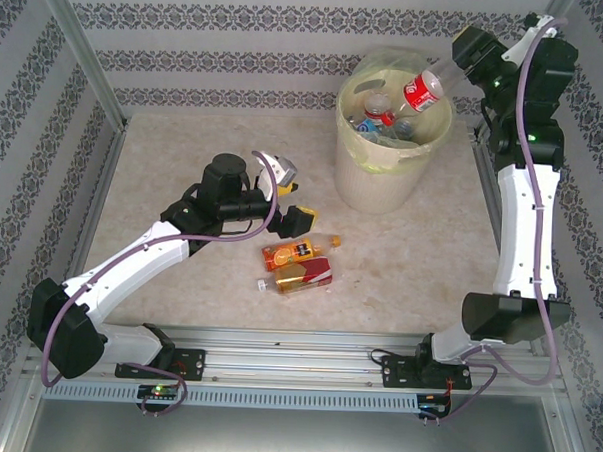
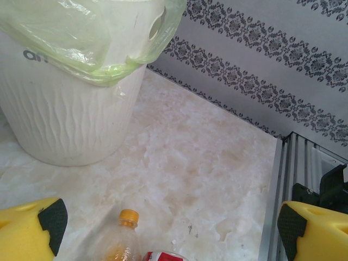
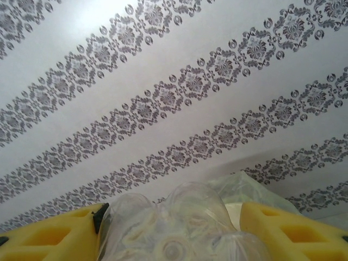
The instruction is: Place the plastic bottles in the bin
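An orange bottle and a red-and-gold one are lying on the table just on the near side of the left gripper, which is holding its fingers spread to take one. The right gripper is pinching a clear red-labelled bottle above the far bin, probably so it falls inside.

Top camera: high up at the near edge, looking down on the whole table, with the bin far back
Left wrist camera: low and close to the table, looking across it at the bin and the patterned wall, left fingers in the bottom corners
Right wrist camera: held high, tilted up at the wall, very close to a clear bottle between the right fingers
Top and left wrist share: the bin, the table, the orange-cap bottle
Top and right wrist share: the clear bottle and the wall
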Motion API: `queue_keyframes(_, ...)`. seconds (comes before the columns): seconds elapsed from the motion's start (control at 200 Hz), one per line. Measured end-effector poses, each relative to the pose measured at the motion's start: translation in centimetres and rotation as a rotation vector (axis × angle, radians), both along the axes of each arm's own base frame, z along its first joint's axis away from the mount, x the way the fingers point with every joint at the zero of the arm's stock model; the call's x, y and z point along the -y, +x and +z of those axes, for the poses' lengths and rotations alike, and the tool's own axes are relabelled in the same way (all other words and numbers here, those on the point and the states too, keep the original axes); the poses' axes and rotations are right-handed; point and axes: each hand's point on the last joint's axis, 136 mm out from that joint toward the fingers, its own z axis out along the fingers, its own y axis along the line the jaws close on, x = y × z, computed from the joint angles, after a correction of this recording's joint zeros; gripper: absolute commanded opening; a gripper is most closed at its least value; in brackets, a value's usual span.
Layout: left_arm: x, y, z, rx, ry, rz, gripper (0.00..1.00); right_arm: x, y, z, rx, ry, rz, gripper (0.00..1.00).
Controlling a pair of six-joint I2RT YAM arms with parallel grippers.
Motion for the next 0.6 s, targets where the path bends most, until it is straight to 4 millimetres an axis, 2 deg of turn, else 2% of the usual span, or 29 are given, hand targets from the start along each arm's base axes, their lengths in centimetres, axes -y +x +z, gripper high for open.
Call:
queue_keyframes(0.17,-0.1,-0.2,-0.3,-0.002,0.005,-0.001,1.00,0.3,1.1,-2.2,-0.075,-0.038,-0.009,0.52)
queue_keyframes(0.6,-0.2,0.0,-0.4,0.017,0.017,-0.001,1.00,1.6,4.7,-9.0,-0.325,-0.131,-0.040,0.53)
